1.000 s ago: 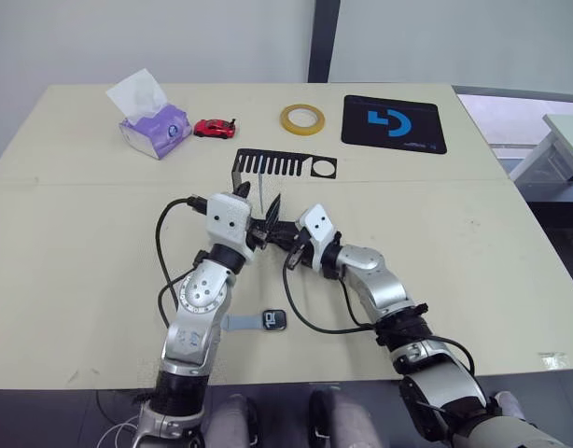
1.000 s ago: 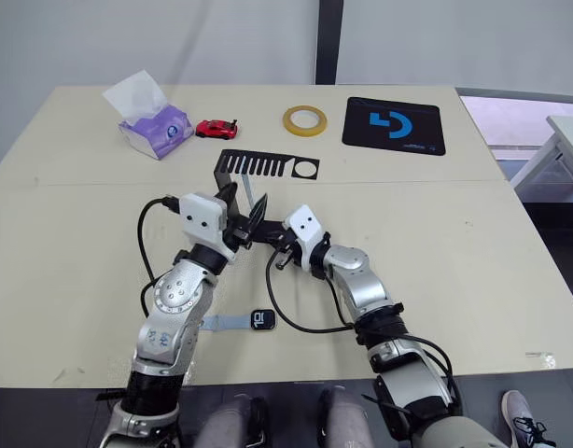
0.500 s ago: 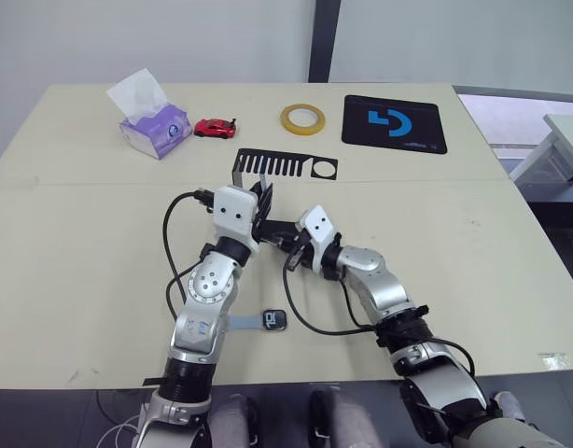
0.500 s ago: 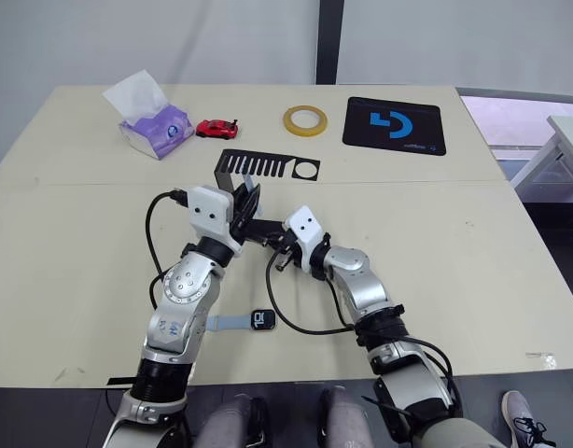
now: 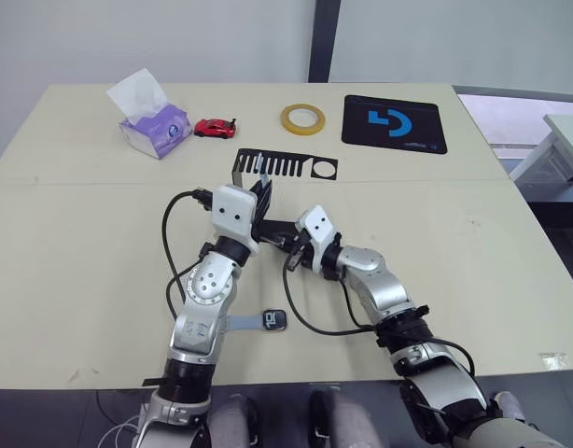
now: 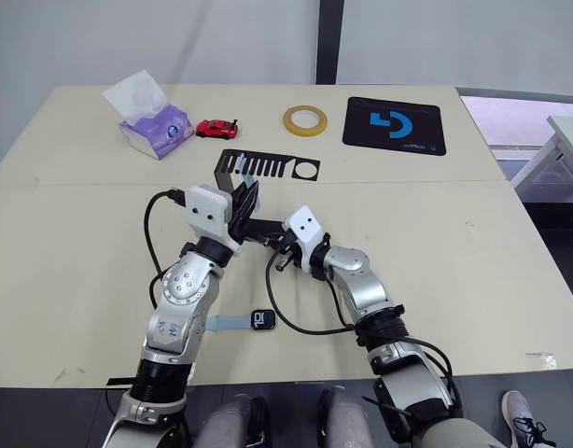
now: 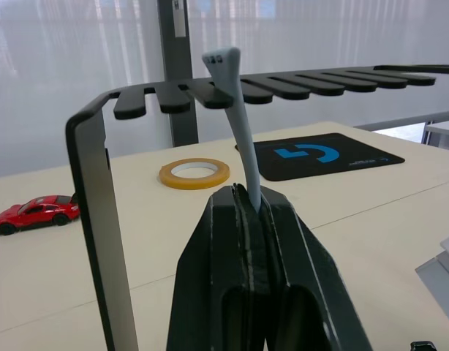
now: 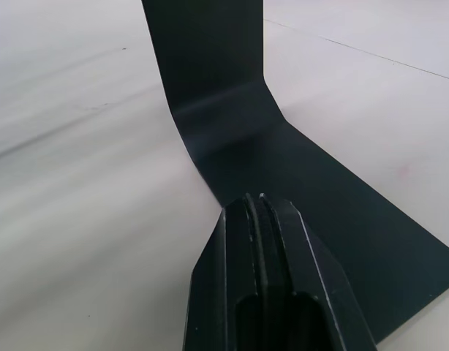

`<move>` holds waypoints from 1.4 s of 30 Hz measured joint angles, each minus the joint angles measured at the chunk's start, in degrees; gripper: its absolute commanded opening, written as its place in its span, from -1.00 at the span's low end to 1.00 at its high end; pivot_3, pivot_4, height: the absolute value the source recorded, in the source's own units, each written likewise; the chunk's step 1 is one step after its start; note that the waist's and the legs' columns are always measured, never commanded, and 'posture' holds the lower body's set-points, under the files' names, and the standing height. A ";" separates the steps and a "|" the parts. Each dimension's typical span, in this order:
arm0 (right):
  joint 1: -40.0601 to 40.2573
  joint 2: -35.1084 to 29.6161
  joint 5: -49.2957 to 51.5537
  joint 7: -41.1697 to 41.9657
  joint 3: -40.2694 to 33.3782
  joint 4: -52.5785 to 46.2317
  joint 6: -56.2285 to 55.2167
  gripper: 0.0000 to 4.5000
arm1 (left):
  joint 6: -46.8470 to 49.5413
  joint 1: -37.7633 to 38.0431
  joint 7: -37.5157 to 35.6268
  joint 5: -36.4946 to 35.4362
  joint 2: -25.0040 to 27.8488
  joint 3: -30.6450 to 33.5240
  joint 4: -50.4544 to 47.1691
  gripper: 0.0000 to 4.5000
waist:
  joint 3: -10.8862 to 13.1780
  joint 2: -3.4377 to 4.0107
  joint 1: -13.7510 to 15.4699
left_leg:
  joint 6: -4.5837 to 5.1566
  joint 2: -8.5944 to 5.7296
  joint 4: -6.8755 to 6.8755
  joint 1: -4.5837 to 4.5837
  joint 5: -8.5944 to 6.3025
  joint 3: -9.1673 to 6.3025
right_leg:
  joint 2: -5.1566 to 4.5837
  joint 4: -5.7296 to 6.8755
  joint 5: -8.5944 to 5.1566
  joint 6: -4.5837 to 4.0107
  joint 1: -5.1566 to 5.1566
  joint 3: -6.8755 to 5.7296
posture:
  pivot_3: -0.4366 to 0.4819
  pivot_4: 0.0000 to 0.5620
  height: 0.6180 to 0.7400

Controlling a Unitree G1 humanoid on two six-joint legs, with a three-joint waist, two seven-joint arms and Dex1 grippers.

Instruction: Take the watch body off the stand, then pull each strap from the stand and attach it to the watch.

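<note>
The black stand (image 5: 288, 166) rests mid-table with its comb plate on top. A pale grey-blue strap (image 7: 241, 139) hangs from one comb slot, and my left gripper (image 7: 246, 191) is shut on its lower part just under the comb. My right gripper (image 8: 255, 197) is shut, its tips resting on the stand's flat base (image 8: 297, 161). The watch body (image 5: 274, 320) lies flat near the table's front edge, with another strap (image 5: 240, 322) joined to its left side. In the left eye view my left gripper (image 5: 264, 192) is at the comb and my right gripper (image 5: 285, 237) is low beside the base.
A purple tissue box (image 5: 154, 126), a red toy car (image 5: 215, 128), a yellow tape ring (image 5: 302, 118) and a black mat with a blue logo (image 5: 394, 123) line the table's far side. Black cables loop from both wrists over the table.
My left gripper was open a second ago; it stayed by the stand's comb and shut on the hanging strap. The right gripper stayed on the base.
</note>
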 measured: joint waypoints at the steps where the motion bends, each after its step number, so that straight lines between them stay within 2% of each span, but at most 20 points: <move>1: 0.00 0.00 0.00 0.00 0.00 -0.01 0.01 -1.00 | -0.48 0.14 -0.42 -0.07 0.07 -0.02 -0.13 -0.99 | 0.00 0.00 0.00 | 0.00 0.00 0.00 0.00 0.00 0.00 | 0.00 0.00 0.00 0.00 0.00 0.00 | -0.05 -0.47 1.00; 6: 0.00 0.00 0.00 0.02 0.02 -0.01 0.02 -1.00 | -1.06 1.45 -1.49 -0.18 0.63 -0.08 -0.92 -0.99 | 0.00 0.00 -0.01 | 0.00 0.00 0.00 0.00 0.00 0.00 | 0.00 -0.01 0.00 0.00 0.00 0.00 | -0.05 -0.47 1.00; 16: 0.00 -0.02 -0.03 0.09 0.01 0.05 -0.07 -1.00 | -4.79 7.38 -5.62 -0.27 4.93 0.32 -6.07 -0.99 | 0.00 0.00 -0.05 | 0.00 0.01 -0.01 0.00 0.00 0.00 | -0.03 -0.05 0.00 0.00 -0.01 0.01 | -0.05 -0.47 1.00; 20: -0.01 0.01 -0.03 0.09 0.02 0.15 -0.16 -1.00 | -4.93 10.74 -9.87 -4.30 7.53 2.26 -7.78 -0.99 | 0.00 0.00 -0.10 | 0.00 0.02 -0.02 0.00 -0.01 -0.01 | -0.03 -0.10 0.00 0.00 -0.02 0.01 | -0.05 -0.47 1.00; 28: 3.50 -3.47 2.88 6.55 -0.05 -5.90 3.04 -1.00 | 1.07 14.55 -25.64 -27.26 18.85 13.75 -12.21 -0.99 | 0.02 0.03 -0.07 | 0.00 0.02 -0.05 -0.10 -0.01 -0.08 | -0.05 -0.33 0.00 0.00 -0.02 -0.04 | -0.05 -0.47 1.00; 30: 6.54 -6.13 5.73 9.85 -0.63 -11.45 4.33 -1.00 | 6.12 15.07 -31.20 -35.35 24.33 17.51 -11.91 -0.99 | 0.03 0.05 -0.03 | 0.00 0.03 -0.05 -0.17 -0.01 -0.14 | -0.05 -0.35 0.00 0.00 -0.05 -0.09 | -0.05 -0.47 1.00; 33: 10.65 -11.40 10.43 14.35 -3.61 -20.84 5.13 -1.00 | 11.70 15.12 -38.41 -43.08 31.13 21.51 -11.17 -0.99 | 0.05 0.07 0.03 | 0.01 0.00 -0.07 -0.18 -0.03 -0.18 | -0.05 -0.47 0.01 0.01 -0.02 -0.13 | -0.05 -0.47 1.00; 39: 23.15 -22.36 21.36 18.66 -14.27 -36.34 10.60 -1.00 | 17.04 15.03 -48.71 -48.45 39.08 25.25 -6.28 -0.99 | 0.05 0.07 0.18 | -0.01 -0.02 -0.16 -0.19 -0.07 -0.21 | -0.03 -0.59 0.00 0.01 -0.01 -0.16 | -0.05 -0.47 1.00; 42: 29.64 -26.04 27.45 18.44 -20.26 -42.12 15.17 -0.60 | 19.42 13.96 -52.49 -50.38 40.27 24.91 -5.64 -1.00 | 0.06 0.08 0.11 | -0.03 -0.02 -0.24 -0.14 -0.09 -0.20 | -0.03 -0.59 0.00 0.01 -0.01 -0.13 | -0.05 -0.47 1.00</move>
